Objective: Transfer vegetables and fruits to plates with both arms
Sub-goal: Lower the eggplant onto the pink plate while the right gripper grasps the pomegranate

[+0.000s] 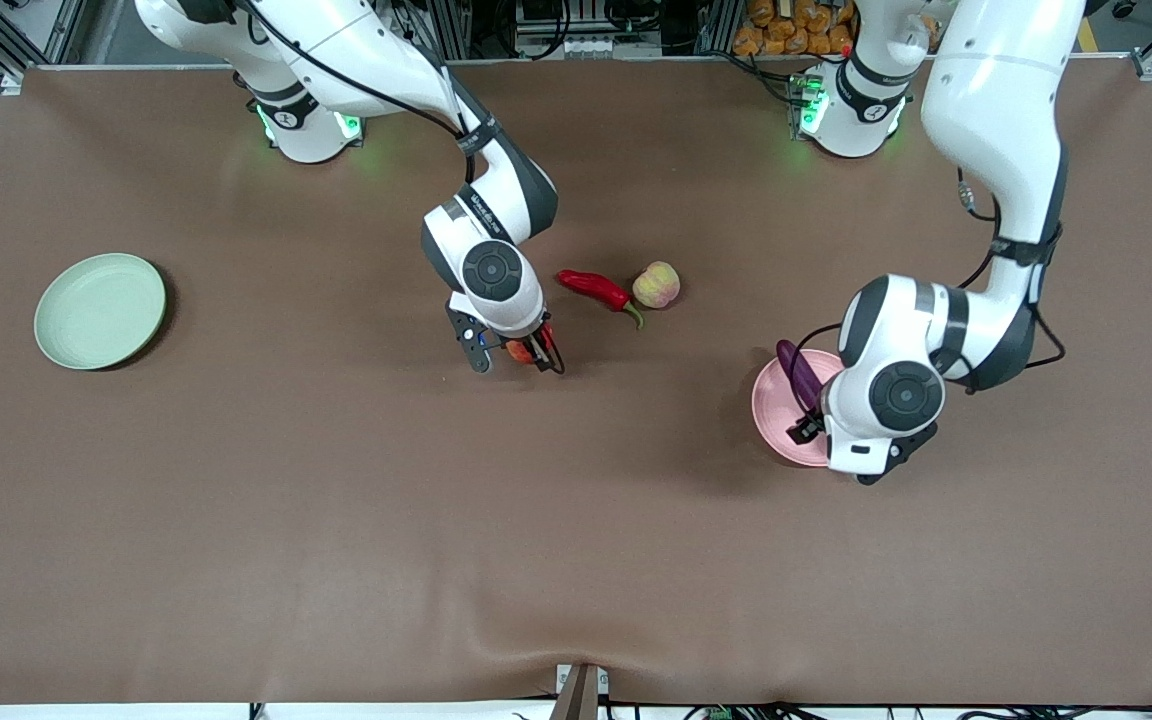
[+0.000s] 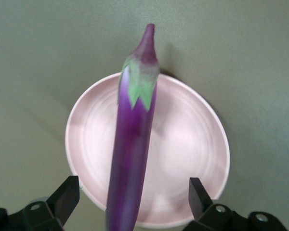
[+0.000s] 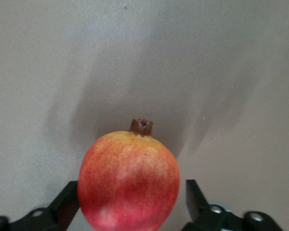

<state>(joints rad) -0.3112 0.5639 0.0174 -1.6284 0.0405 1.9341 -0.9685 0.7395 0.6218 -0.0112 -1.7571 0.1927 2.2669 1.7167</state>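
The left end effector (image 2: 135, 199) is hovering over the pink plate (image 1: 778, 415) at the frame's right of centre, fingers spread wide and released, the eggplant (image 2: 132, 144) lying on the plate between them. The right end effector (image 3: 132, 204) is straddling the pomegranate (image 3: 129, 180) at the desk's (image 1: 336, 520) centre, one finger touching, the other apart, not yet clamped. One item looks delivered; three remain. Counted: one chili pepper (image 1: 596, 290), one yellow-green fruit (image 1: 656, 285), two plates, the green plate (image 1: 99, 310) empty at left.
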